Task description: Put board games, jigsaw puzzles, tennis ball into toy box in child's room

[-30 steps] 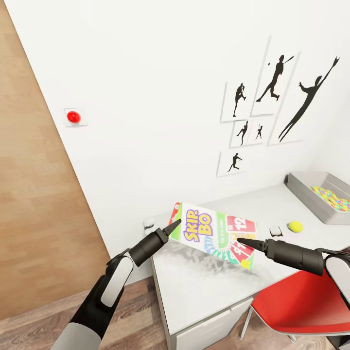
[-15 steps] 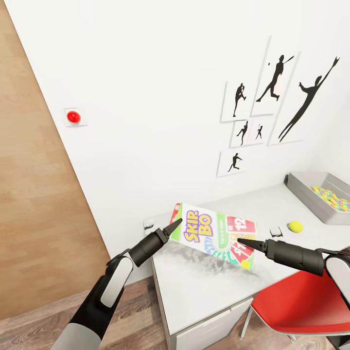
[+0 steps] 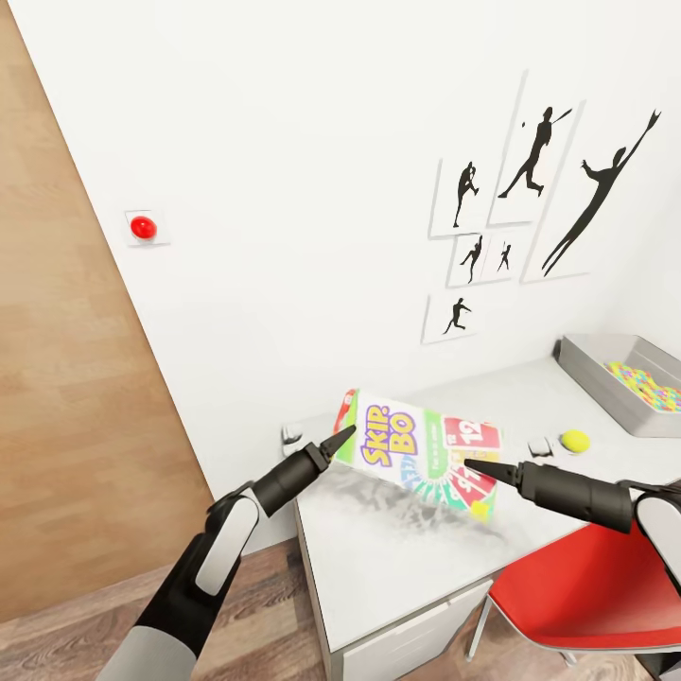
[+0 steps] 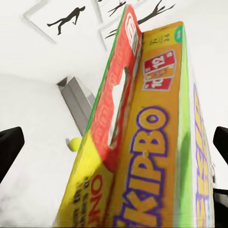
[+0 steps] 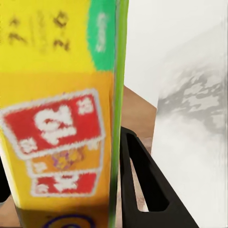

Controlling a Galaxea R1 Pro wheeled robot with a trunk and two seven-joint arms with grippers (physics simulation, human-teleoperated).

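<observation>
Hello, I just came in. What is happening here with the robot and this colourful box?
The robot holds the SKIP-BO game box in the right gripper, the left gripper open around the other end, tilted above the table. The tennis ball lies on the table. The grey toy box farther right already holds a colourful puzzle.

1. You get bright, even light across the white wall point(image 3: 284, 142); no glare.
2. A soft mottled shadow lies beneath the SKIP-BO box point(image 3: 416, 452), lower centre.
3. Your wrist close-ups blur its lettering.
</observation>
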